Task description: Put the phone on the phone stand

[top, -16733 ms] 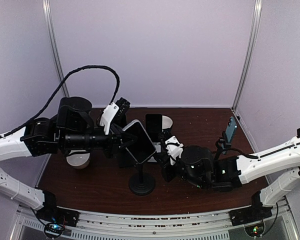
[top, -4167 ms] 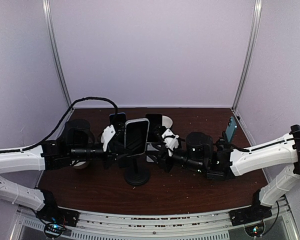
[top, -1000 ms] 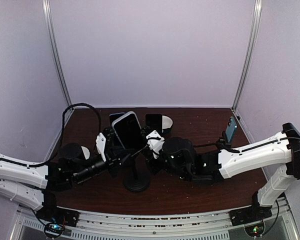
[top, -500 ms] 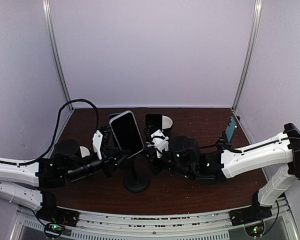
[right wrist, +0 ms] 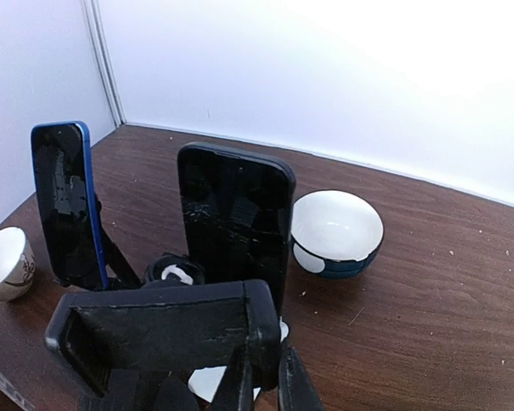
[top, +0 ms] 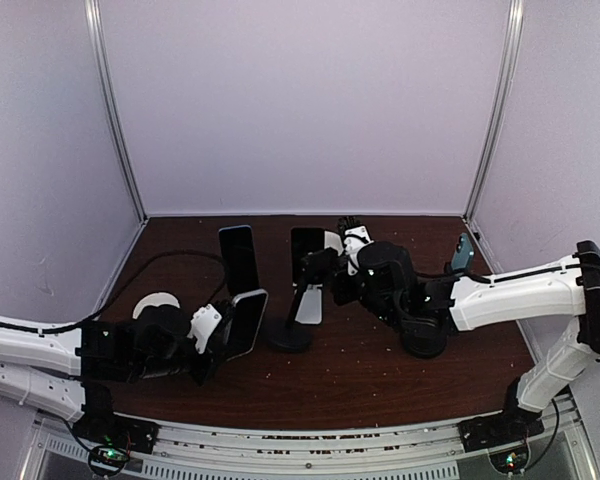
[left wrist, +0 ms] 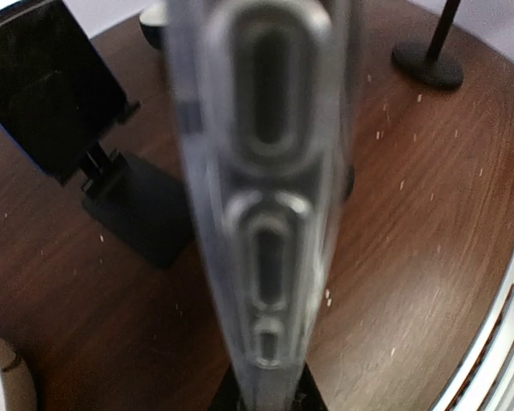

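The phone [top: 243, 322], in a clear case, hangs low over the table left of centre. My left gripper [top: 218, 336] is shut on its lower end. The left wrist view shows the phone [left wrist: 265, 197] edge-on, rising out of the left gripper [left wrist: 265, 392]. The phone stand [top: 290, 337] has a round black base and a thin stem leaning right up to a black cradle. My right gripper [top: 328, 268] is shut on that cradle [right wrist: 158, 330], seen close above the right gripper [right wrist: 265, 377]. The phone and stand are apart.
A blue phone [top: 237, 258] and a black phone [top: 308, 250] stand on their own holders at the back. A white bowl [right wrist: 336, 229] sits behind them, and a white cup [top: 153, 303] is at the left. A teal phone [top: 463, 256] stands at the right.
The phone has come down and to the left, away from the stand's top, with the left arm lowering. The right gripper has swung the cradle back and to the right.
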### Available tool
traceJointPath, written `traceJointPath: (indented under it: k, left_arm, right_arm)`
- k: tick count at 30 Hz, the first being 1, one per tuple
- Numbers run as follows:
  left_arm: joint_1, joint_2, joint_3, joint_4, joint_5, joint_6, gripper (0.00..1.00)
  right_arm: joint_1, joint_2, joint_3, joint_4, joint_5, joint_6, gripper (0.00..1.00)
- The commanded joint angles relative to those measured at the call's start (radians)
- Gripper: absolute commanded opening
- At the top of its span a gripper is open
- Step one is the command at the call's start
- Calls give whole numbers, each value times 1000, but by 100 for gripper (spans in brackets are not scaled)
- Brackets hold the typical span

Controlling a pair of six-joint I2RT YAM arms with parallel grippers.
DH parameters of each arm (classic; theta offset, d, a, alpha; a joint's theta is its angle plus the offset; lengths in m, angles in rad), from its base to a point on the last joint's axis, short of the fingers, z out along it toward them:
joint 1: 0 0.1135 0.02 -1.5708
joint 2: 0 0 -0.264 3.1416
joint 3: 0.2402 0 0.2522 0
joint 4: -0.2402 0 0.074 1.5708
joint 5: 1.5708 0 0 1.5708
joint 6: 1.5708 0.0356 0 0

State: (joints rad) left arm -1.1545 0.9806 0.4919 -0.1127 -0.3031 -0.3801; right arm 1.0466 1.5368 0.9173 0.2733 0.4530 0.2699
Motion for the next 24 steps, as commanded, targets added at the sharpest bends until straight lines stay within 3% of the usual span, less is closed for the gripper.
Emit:
traceJointPath:
  k: [1,6,10,15,20,24]
  left_arm:
    - [-10,-94,-1,14,9,61,0]
    - [-11,-182,155,-57,-4,165,0]
    - [-23,-206,227,20,61,215,0]
    - [-28,-68,260,180,134,274,0]
    - [-28,102,268,388,17,253,0]
    - [-29,183,243,511,23,241,0]
  right_arm:
    - [97,0,57,36,23,-84,0]
    - [142,-4,44,103,-33,-90,0]
    - [154,-1,49,112,-81,-43,0]
    - [175,22,72,110,-107,-8,0]
    - [175,16,75,85,-86,49,0]
    - [187,32,86,67,-57,87,0]
